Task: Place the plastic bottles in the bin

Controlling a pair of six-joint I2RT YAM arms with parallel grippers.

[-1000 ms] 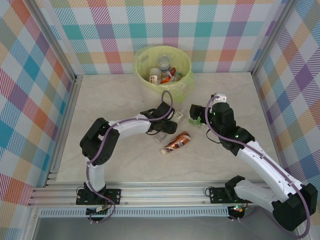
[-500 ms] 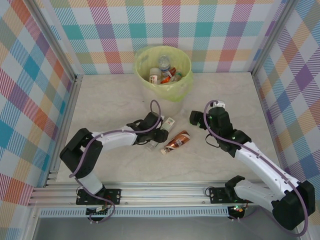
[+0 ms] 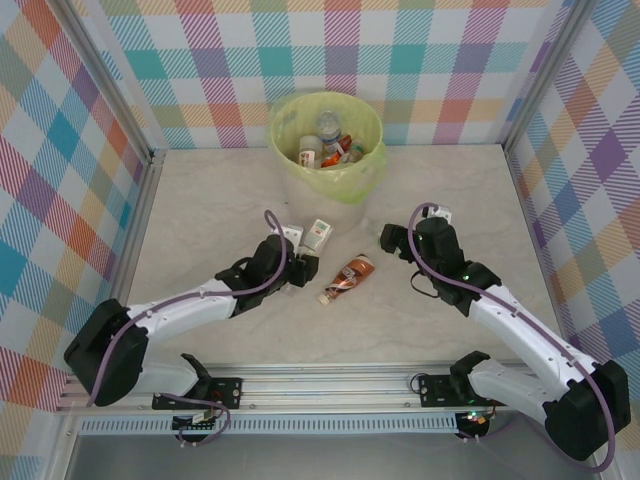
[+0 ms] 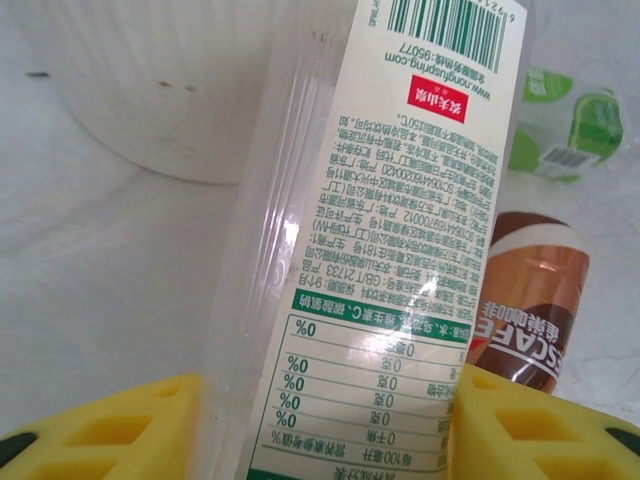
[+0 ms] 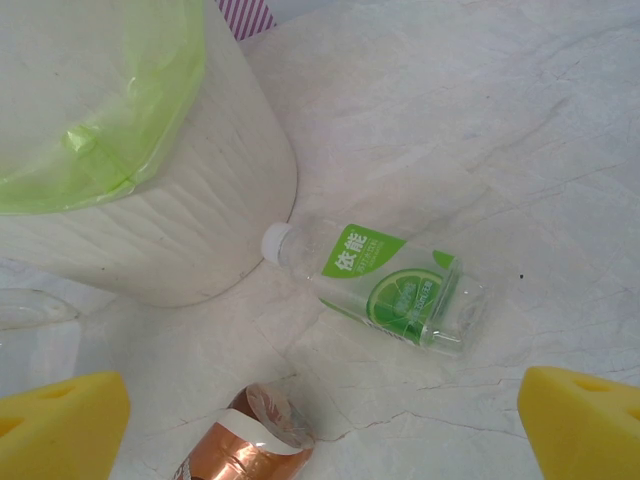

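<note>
The white-labelled bottle (image 4: 390, 250) is clamped between the yellow pads (image 4: 100, 435) of the left end effector (image 3: 300, 255), with its base cut off at the frame's top. It is held near the foot of the bin (image 3: 327, 150), long axis aimed at the bin wall. A brown bottle (image 3: 345, 278) lies beside it (partly cropped in the right wrist view). The green-labelled bottle (image 5: 395, 290) lies flat, cap toward the bin, with bare tabletop (image 5: 520, 120) beyond. The right end effector (image 5: 322, 425) is spread wide apart.

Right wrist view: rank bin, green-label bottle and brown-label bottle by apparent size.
1. bin: largest by far, cropped by the frame.
2. green-label bottle: fully visible.
3. brown-label bottle: smallest as seen, but cut off at the bottom edge, so 2 versus 3 is unsure.
</note>
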